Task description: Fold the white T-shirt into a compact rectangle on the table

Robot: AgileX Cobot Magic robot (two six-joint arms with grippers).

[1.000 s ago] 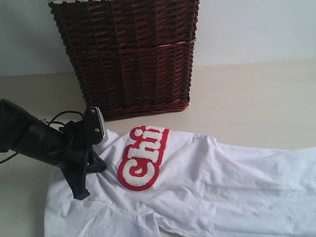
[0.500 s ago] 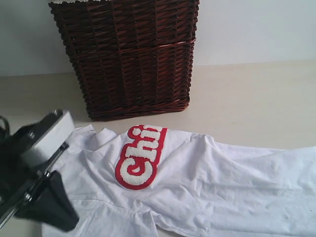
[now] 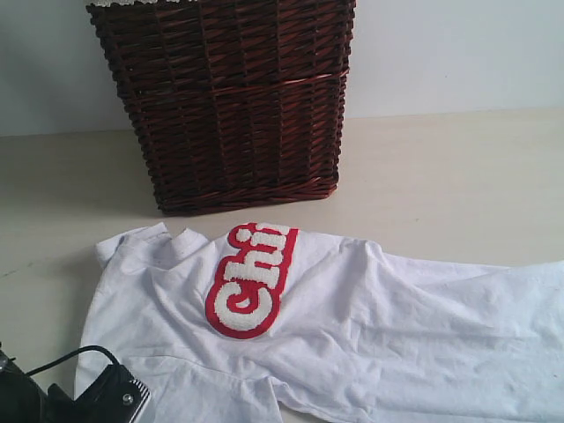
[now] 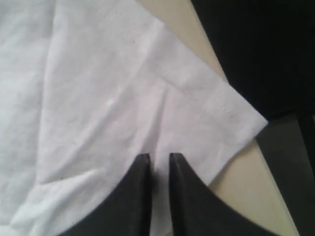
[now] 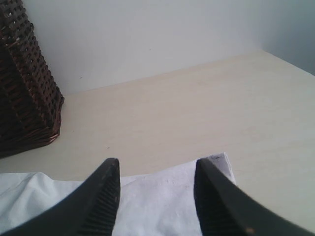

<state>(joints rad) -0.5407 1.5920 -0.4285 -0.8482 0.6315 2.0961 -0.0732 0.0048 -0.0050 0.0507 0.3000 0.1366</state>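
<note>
– Starting at the lower left of the exterior view, what do you see?

– Only a bit of the left arm (image 3: 113, 402), dark with a pale cap, and a black cable (image 3: 70, 356) looping up from it. It sits over the near left edge of the white T-shirt (image 3: 352, 326).

– And the left gripper (image 4: 158, 157)?

– Its wrist view shows two dark fingers (image 4: 140, 169) a narrow slit apart above a corner of the shirt. White cloth shows through the slit. The tips look clear of the fabric, though the shot is too close and soft to be sure. Beside that corner runs a strip of beige table.

– Moving right?

– A dark wicker basket (image 3: 229, 97) fills the upper left and centre, standing upright on the table (image 3: 441, 176) against a pale wall (image 3: 441, 53). Just below its base lies the shirt's collar end.

– Where is the shirt as a whole?

– Flat on the table across the lower half of the frame, from lower left to the right edge, rumpled and creased. Fuzzy white letters (image 3: 251, 282) outlined in red sit left of centre, running up towards the basket, partly folded under at the top.

– And on the right?

– The right gripper (image 5: 156, 164) is outside the exterior view. Its own camera shows both jaws spread wide with nothing between them, poised over an edge of the shirt, with bare table beyond.
</note>
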